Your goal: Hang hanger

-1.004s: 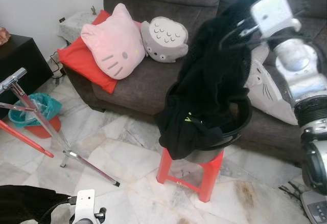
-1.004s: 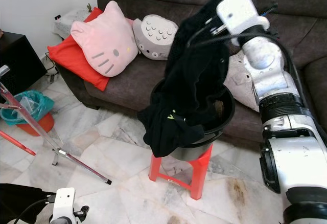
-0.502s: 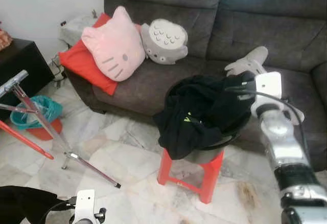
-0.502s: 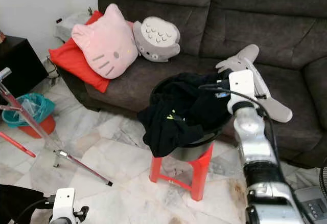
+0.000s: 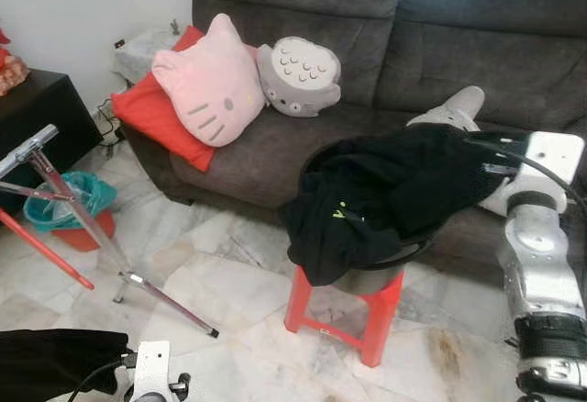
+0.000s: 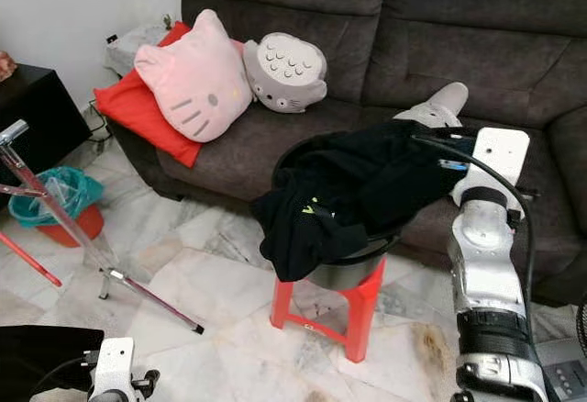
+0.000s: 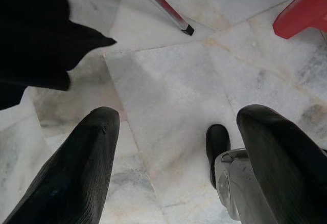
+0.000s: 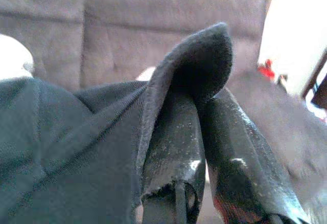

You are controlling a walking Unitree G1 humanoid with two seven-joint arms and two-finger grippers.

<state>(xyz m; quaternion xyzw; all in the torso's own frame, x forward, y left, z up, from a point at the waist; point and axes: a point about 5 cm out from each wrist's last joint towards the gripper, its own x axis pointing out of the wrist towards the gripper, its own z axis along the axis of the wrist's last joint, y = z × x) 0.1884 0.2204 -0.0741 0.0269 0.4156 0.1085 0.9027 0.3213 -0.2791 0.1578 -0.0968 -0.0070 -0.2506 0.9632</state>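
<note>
Black clothing fills a black basin that sits on a red stool in front of the dark sofa, part of it spilling over the basin's front rim, and no hanger can be made out. The right gripper is pinching a fold of that clothing between its two fingers, drawing a stretch of cloth out of the basin toward the sofa seat. The left gripper hangs low with its fingers spread apart above the marble floor, near another dark cloth.
</note>
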